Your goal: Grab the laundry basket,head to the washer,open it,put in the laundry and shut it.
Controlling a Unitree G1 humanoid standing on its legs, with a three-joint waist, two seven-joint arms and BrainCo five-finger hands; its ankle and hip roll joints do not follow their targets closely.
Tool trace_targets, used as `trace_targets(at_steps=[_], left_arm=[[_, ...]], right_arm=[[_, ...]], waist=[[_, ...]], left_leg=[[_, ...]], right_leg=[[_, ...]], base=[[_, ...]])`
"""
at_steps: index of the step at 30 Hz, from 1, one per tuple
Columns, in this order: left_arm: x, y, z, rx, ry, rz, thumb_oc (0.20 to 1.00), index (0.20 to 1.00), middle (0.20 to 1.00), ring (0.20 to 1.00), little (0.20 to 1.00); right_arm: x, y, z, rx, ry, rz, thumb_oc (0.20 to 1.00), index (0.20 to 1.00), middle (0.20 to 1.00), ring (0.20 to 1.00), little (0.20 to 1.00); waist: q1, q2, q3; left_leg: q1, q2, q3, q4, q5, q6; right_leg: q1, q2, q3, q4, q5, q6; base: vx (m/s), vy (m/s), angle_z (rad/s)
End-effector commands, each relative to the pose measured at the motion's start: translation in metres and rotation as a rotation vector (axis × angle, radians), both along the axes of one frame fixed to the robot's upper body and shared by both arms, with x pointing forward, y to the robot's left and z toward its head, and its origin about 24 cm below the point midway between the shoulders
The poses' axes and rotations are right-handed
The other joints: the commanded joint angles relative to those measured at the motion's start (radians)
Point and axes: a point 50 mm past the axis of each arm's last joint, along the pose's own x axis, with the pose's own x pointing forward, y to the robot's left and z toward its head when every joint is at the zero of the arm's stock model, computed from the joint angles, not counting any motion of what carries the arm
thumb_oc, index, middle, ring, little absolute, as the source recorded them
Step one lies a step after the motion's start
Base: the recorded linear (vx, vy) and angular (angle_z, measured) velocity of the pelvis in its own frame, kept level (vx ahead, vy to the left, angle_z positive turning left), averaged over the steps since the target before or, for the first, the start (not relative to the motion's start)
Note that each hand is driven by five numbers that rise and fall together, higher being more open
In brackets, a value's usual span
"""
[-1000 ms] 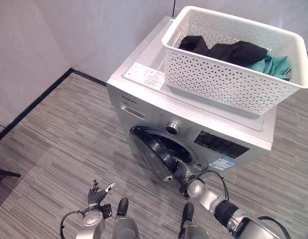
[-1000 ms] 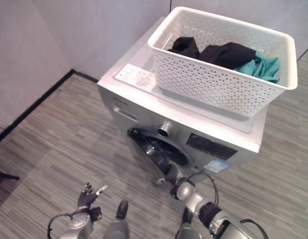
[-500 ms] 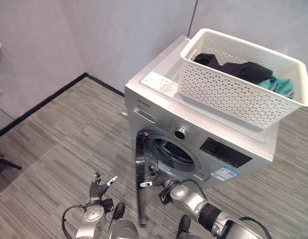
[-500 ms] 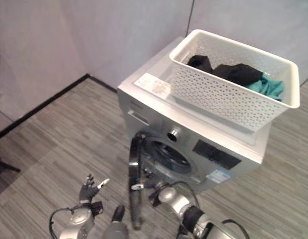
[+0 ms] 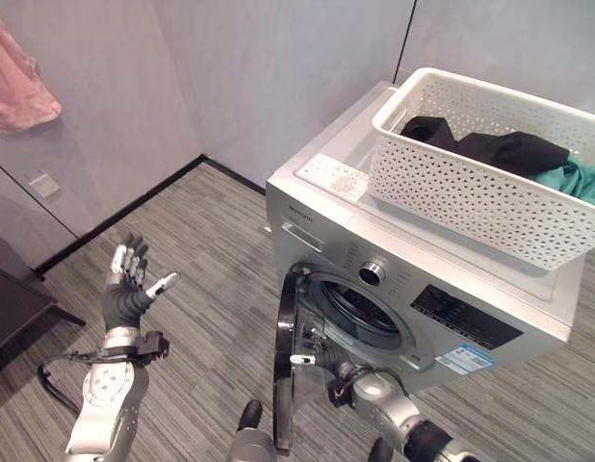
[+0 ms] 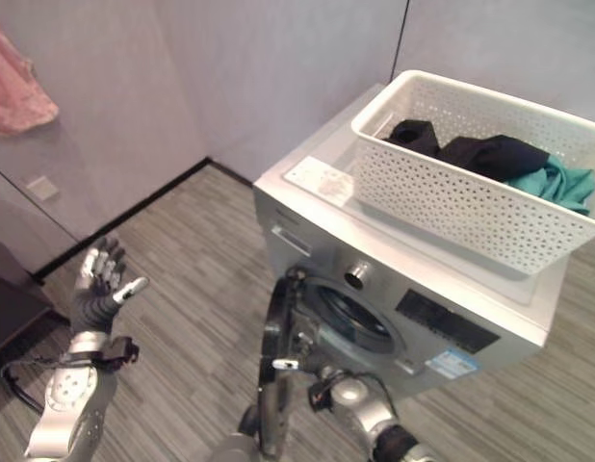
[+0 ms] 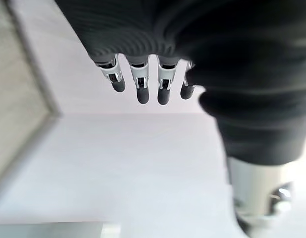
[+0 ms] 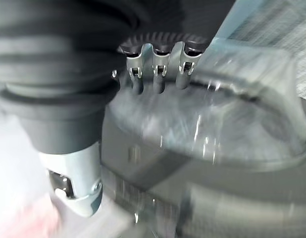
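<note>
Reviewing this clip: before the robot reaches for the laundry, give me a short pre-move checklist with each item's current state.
1. Washer door swung open, drum opening exposed: ok.
2. Laundry basket resting on top of the washer, upright: ok.
3. Laundry in the basket, dark clothes and a teal garment, none loaded yet: ok.
4. Left hand raised beside the washer, fingers straight, holding nothing: ok.
5. Right hand low at the door's inner side; free of the door: cannot tell.
6. Drum empty inside: cannot tell.
</note>
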Motion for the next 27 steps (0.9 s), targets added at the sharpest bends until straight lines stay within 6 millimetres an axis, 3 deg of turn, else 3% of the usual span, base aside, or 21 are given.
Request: trace_targets(at_steps=[1,2,4,6,7,9,10,11,12,13,14,16,17,18,20,21,27], left_arm=[[0.007,-0.002,0.011,0.02,-0.055,-0.047,1.0,1.0,1.0,1.0,1.0],[0.007,-0.002,0.011,0.02,-0.055,-0.048,1.0,1.0,1.0,1.0,1.0],[0.005,-0.011,-0.001,-0.022,-0.016,-0.057,1.0,1.0,1.0,1.0,1.0],[0.003,-0.014,-0.006,-0.023,0.008,-0.062,1.0,1.0,1.0,1.0,1.0],[0.006,-0.017,-0.004,-0.002,-0.002,-0.064,1.0,1.0,1.0,1.0,1.0],[0.01,-0.02,0.002,0.007,-0.028,-0.075,1.0,1.0,1.0,1.0,1.0],[0.01,-0.022,0.011,0.029,-0.067,-0.096,1.0,1.0,1.0,1.0,1.0],[0.008,-0.024,0.014,0.04,-0.081,-0.111,1.0,1.0,1.0,1.0,1.0],[0.008,-0.024,0.016,0.051,-0.086,-0.117,1.0,1.0,1.0,1.0,1.0],[0.006,-0.025,0.018,0.063,-0.087,-0.121,1.0,1.0,1.0,1.0,1.0],[0.005,-0.025,0.016,0.055,-0.08,-0.122,1.0,1.0,1.0,1.0,1.0],[0.003,-0.028,0.016,0.059,-0.071,-0.145,1.0,1.0,1.0,1.0,1.0],[0.003,-0.029,0.016,0.075,-0.067,-0.16,1.0,1.0,1.0,1.0,1.0],[0.002,-0.031,0.016,0.074,-0.067,-0.168,1.0,1.0,1.0,1.0,1.0],[0.005,-0.034,0.016,0.071,-0.064,-0.176,1.0,1.0,1.0,1.0,1.0],[0.006,-0.036,0.013,0.078,-0.052,-0.188,1.0,1.0,1.0,1.0,1.0],[0.001,-0.037,0.005,0.089,-0.007,-0.205,1.0,1.0,1.0,1.0,1.0]], right_arm=[[0.039,0.01,0.042,0.113,-0.205,-0.036,1.0,1.0,1.0,1.0,1.0],[0.039,0.01,0.042,0.112,-0.205,-0.037,1.0,1.0,1.0,1.0,1.0],[0.039,-0.012,0.046,0.095,-0.233,-0.085,1.0,1.0,1.0,1.0,1.0],[0.045,-0.024,0.051,0.058,-0.26,-0.094,1.0,1.0,1.0,1.0,1.0],[0.05,-0.037,0.056,0.037,-0.287,-0.136,1.0,1.0,1.0,1.0,1.0],[0.054,-0.047,0.061,0.014,-0.31,-0.162,1.0,1.0,1.0,1.0,1.0],[0.052,-0.055,0.06,0.009,-0.31,-0.186,1.0,1.0,1.0,1.0,1.0],[0.047,-0.06,0.056,0.023,-0.298,-0.218,1.0,1.0,1.0,1.0,1.0],[0.041,-0.065,0.054,0.032,-0.29,-0.251,1.0,1.0,1.0,1.0,1.0],[0.031,-0.076,0.052,0.036,-0.277,-0.287,1.0,1.0,1.0,1.0,1.0],[0.022,-0.086,0.048,0.034,-0.257,-0.327,1.0,1.0,1.0,1.0,1.0],[0.006,-0.105,0.043,0.035,-0.237,-0.414,1.0,1.0,1.0,1.0,1.0],[0.002,-0.108,0.042,0.042,-0.234,-0.431,1.0,1.0,1.0,1.0,1.0],[0.003,-0.103,0.04,0.034,-0.226,-0.409,1.0,1.0,1.0,1.0,1.0],[0.008,-0.094,0.04,0.045,-0.224,-0.386,1.0,1.0,1.0,1.0,1.0],[0.013,-0.079,0.039,0.081,-0.218,-0.344,1.0,1.0,1.0,1.0,1.0],[0.033,-0.046,0.048,0.126,-0.251,-0.238,1.0,1.0,1.0,1.0,1.0]], waist=[[-0.024,-0.087,0.03],[-0.024,-0.085,0.029],[-0.038,-0.077,0.031],[-0.038,-0.066,0.037],[-0.041,-0.069,0.037],[-0.064,-0.096,0.05],[-0.092,-0.11,0.054],[-0.101,-0.113,0.052],[-0.119,-0.11,0.049],[-0.162,-0.095,0.026],[-0.182,-0.082,0.008],[-0.203,-0.075,-0.011],[-0.212,-0.078,-0.016],[-0.206,-0.081,-0.014],[-0.199,-0.087,-0.007],[-0.187,-0.09,-0.004],[-0.152,-0.083,0.014]], left_leg=[[0.05,0.034,0.077,0.045,-0.148,-0.004],[0.05,0.036,0.076,0.045,-0.148,-0.005],[0.038,0.06,0.076,0.048,-0.119,-0.019],[0.029,0.077,0.073,0.01,-0.066,-0.046],[-0.022,0.092,0.066,-0.012,0.025,-0.078],[-0.051,0.086,0.121,0.071,0.001,-0.059],[-0.004,0.103,0.159,0.251,-0.042,-0.043],[0.021,0.107,0.154,0.319,-0.043,-0.036],[0.045,0.105,0.145,0.321,-0.055,-0.025],[0.118,0.113,0.187,0.254,-0.088,-0.014],[0.155,0.123,0.219,0.224,-0.088,-0.017],[0.178,0.122,0.224,0.196,-0.058,-0.017],[0.191,0.11,0.234,0.182,-0.09,-0.014],[0.206,0.091,0.238,0.164,-0.15,-0.004],[0.21,0.076,0.237,0.157,-0.172,0.001],[0.232,0.064,0.242,0.111,-0.199,0.001],[0.242,0.049,0.227,0.043,-0.208,0.0]], right_leg=[[-0.043,-0.068,0.056,0.002,-0.078,-0.011],[-0.044,-0.066,0.055,0.002,-0.079,-0.012],[-0.035,-0.03,0.059,0.002,-0.118,-0.032],[-0.04,-0.009,0.042,0.002,-0.131,-0.04],[-0.054,-0.005,0.024,0.002,-0.145,-0.04],[-0.081,-0.016,0.021,0.002,-0.135,-0.05],[-0.123,-0.006,0.019,0.002,-0.126,-0.073],[-0.134,0.0,0.02,0.002,-0.126,-0.082],[-0.137,0.006,0.025,0.002,-0.124,-0.081],[-0.14,0.014,0.033,0.002,-0.12,-0.072],[-0.143,0.021,0.053,0.002,-0.109,-0.069],[-0.137,0.013,0.067,0.002,-0.086,-0.061],[-0.136,-0.006,0.068,0.003,-0.071,-0.051],[-0.146,-0.026,0.081,0.006,-0.046,-0.037],[-0.155,-0.047,0.088,0.01,-0.026,-0.025],[-0.15,-0.076,0.073,0.014,-0.011,-0.009],[-0.152,-0.111,0.035,0.013,0.012,0.009]], base=[[-0.01,-0.109,0.33],[0.0,-0.127,0.26],[-0.02,-0.152,0.13],[-0.15,-0.115,0.16],[-0.28,-0.064,0.46],[-0.33,-0.03,1.15],[-0.28,-0.003,1.09],[-0.2,0.064,0.33],[0.0,0.172,-0.3],[0.07,0.262,-0.07],[0.11,0.26,0.15],[0.04,0.299,0.45],[-0.02,0.329,0.46],[-0.03,0.229,0.33],[-0.07,0.148,-0.07],[-0.07,0.119,-0.1],[-0.05,0.02,0.31]])
